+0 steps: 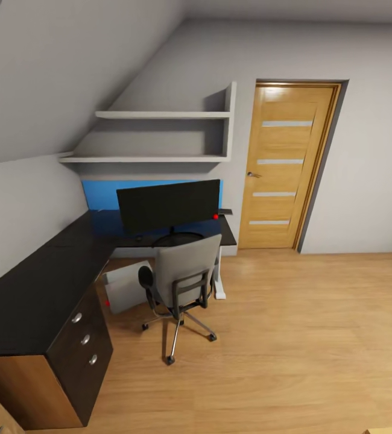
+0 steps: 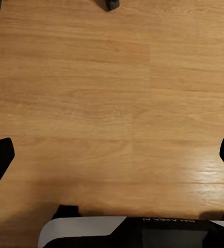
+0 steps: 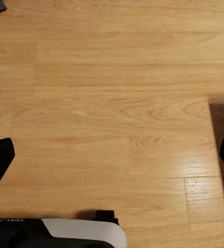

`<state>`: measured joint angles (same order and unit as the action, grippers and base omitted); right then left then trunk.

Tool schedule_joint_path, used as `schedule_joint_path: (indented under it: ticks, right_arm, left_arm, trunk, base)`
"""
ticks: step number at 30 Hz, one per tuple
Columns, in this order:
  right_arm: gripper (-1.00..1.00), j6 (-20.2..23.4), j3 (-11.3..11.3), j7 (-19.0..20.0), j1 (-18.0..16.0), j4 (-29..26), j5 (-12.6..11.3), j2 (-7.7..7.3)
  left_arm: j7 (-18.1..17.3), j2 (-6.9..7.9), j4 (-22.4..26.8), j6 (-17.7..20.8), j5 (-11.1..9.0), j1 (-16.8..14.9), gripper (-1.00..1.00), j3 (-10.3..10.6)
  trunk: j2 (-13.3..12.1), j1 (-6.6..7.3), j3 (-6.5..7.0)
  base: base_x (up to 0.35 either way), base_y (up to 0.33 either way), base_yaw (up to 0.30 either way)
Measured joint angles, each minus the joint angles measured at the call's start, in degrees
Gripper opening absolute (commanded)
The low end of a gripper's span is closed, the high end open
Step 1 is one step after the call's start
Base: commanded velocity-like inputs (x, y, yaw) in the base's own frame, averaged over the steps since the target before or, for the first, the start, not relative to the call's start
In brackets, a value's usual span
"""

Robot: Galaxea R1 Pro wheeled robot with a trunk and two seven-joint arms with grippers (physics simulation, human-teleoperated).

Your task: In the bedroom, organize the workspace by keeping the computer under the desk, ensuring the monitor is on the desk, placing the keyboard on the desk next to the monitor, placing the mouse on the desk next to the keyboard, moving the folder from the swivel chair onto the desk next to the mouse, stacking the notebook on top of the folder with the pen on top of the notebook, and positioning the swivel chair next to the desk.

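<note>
Looking down from the head camera, you get the whole corner of the bedroom: the L-shaped table [image 1: 33,289] with its glossy black top runs along the left wall and turns across the far wall under the blue wall panel [image 1: 99,193]. The monitor [image 1: 169,205] stands on the far stretch of the table, red dot at its lower right corner, curved foot touching the top. Just left of that foot there's a tiny dark blob on the table that could be the mouse [image 1: 139,239], too small to say for sure. The swivel chair [image 1: 181,280] sits on the wood floor [image 1: 292,337] right in front of the monitor, its grey back turned toward the camera, so the seat is hidden and I can't tell what's on it. The computer [image 1: 123,289], a light grey box, is on the floor under the table, just left of the chair. Near left, the black drawer unit [image 1: 84,340] shows its round silver knobs. Two pale shelves [image 1: 160,135] hang above the monitor and the oak door [image 1: 286,166] is shut on the far right. Both wrist cameras point at bare floor: the left hand [image 2: 112,155] has its fingertips spread wide to the frame edges, holding nothing, and the right hand [image 3: 112,155] looks the same, spread wide and empty.
</note>
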<state>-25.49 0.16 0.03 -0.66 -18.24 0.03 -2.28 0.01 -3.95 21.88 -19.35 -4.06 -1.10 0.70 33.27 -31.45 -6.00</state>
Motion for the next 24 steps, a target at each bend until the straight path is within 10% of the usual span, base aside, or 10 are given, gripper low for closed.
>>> schedule_joint_path:
  ticks: [24]
  right_arm:
    - [1.00, 0.62, -0.25, -0.25, 0.01, -0.10, -0.30, 0.08]
  left_arm:
    - [0.17, 0.29, -0.08, 4.38, -0.15, -0.02, 1.00, -0.30]
  trunk:
    - [-0.01, 0.00, -0.83]
  base:
    - [0.285, -0.189, -0.142]
